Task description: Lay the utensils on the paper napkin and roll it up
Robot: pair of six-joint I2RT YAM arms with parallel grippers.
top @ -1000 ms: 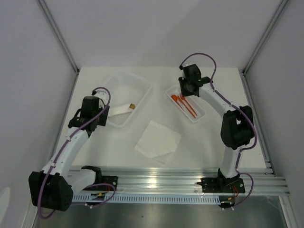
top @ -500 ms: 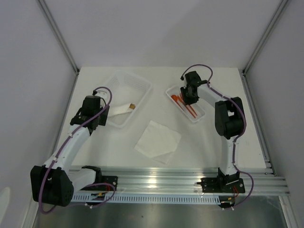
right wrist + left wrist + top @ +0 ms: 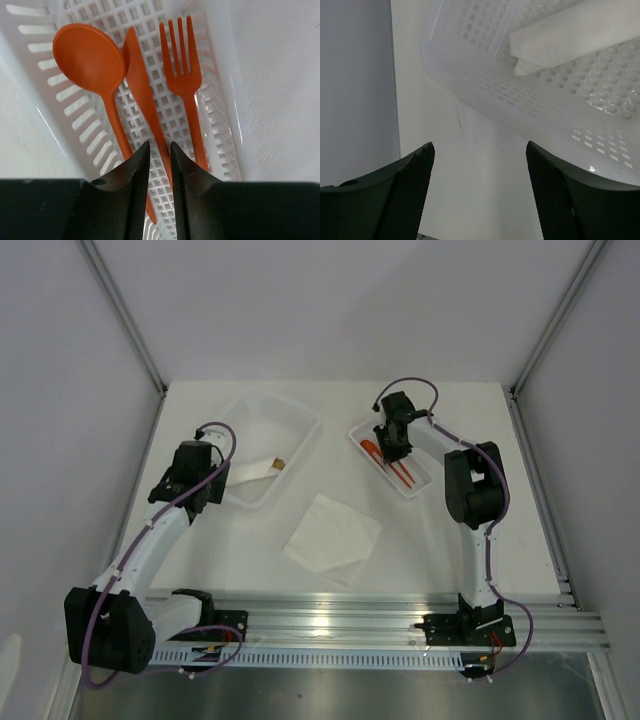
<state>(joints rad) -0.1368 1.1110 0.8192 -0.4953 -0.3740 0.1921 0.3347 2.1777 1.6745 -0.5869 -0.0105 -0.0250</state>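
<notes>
Nothing is placed yet: the utensils are seen lying in a white basket, the paper napkin left bare on the desk. The right fingers are held a slit apart above them, the left fingers spread wide and empty.

1. Overhead, the light is bright, even and diffuse, and shadows are faint and soft. Well behind both grippers, the metal rail glares.
2. The left gripper shows as dark and underexposed. Ahead and to its right the basket is soft-focused, with small glints on its bumps.
3. Just ahead of the right gripper, the utensils are sharp and saturated. To its right the tray rim washes out to white. Its fingers are near-black with a faint sheen.
</notes>
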